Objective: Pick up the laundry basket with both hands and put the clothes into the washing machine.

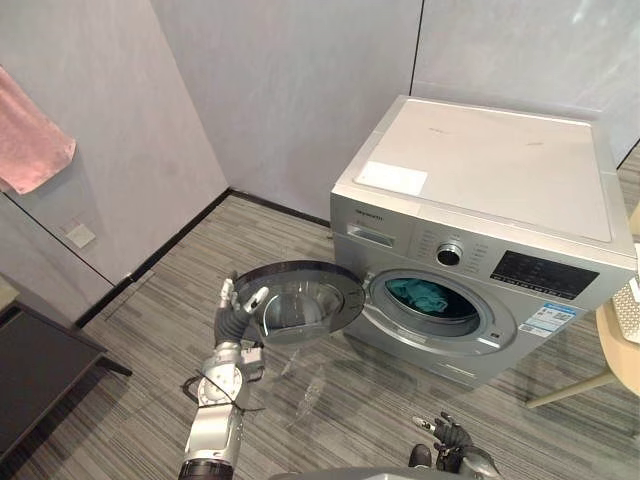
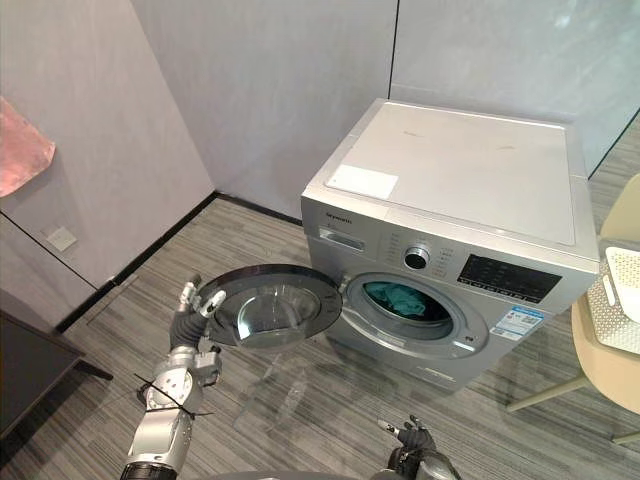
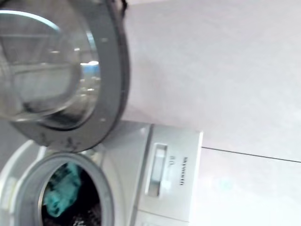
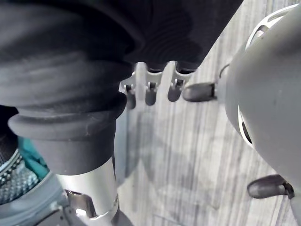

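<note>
Left hand, fingers straight and empty, sits at the free edge of the round dark-rimmed glass door, swung leftward from the teal clothes inside.

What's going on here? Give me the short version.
The robot stands in front of a silver washing machine whose round door is swung wide open. Teal clothes already lie in the drum. The left hand, fingers straight, is up at the door's outer rim, perhaps about to push it. The right hand hangs low and open, holding nothing. A white perforated basket sits on a beige seat to the right, in neither hand.
</note>
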